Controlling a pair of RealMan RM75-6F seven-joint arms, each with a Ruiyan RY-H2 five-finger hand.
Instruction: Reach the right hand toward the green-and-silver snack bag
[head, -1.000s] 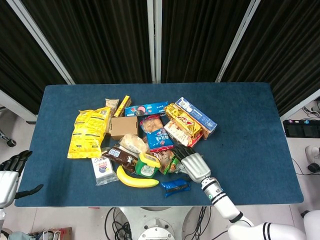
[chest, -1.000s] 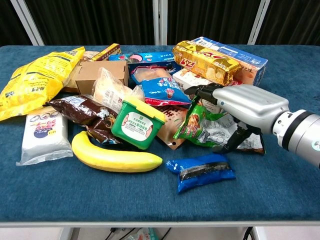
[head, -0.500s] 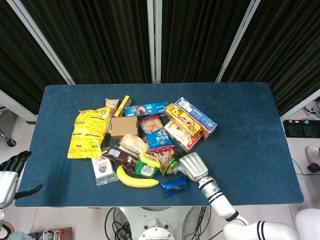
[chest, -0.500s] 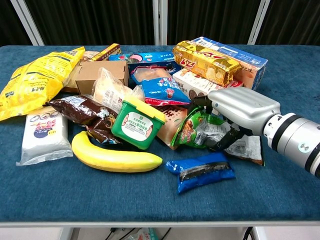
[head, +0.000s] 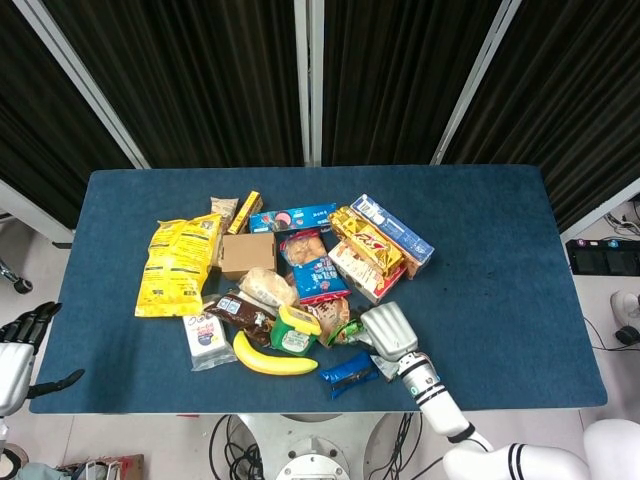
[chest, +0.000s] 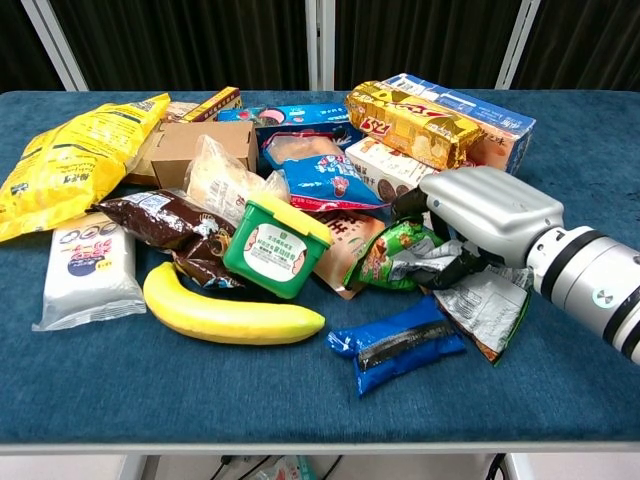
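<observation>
The green-and-silver snack bag (chest: 398, 256) lies crumpled at the near right of the pile, its silver end (chest: 487, 307) hanging toward the table's front edge. My right hand (chest: 489, 213) sits on top of it with fingers curled into the foil and grips it. In the head view the right hand (head: 387, 330) covers most of the bag (head: 347, 328). My left hand (head: 17, 350) hangs off the table's near left corner, fingers apart, holding nothing.
A blue wrapped bar (chest: 400, 343) lies just in front of the bag. A yellow-lidded green tub (chest: 272, 246), a banana (chest: 228, 316) and a brown pouch (chest: 340, 240) crowd its left. Biscuit boxes (chest: 420, 125) stand behind. Bare blue table (head: 500, 280) stretches to the right.
My right hand's fingers have closed on the bag and drawn it toward the front edge, crumpling it. The blue bar has tilted slightly. The left hand has stayed put.
</observation>
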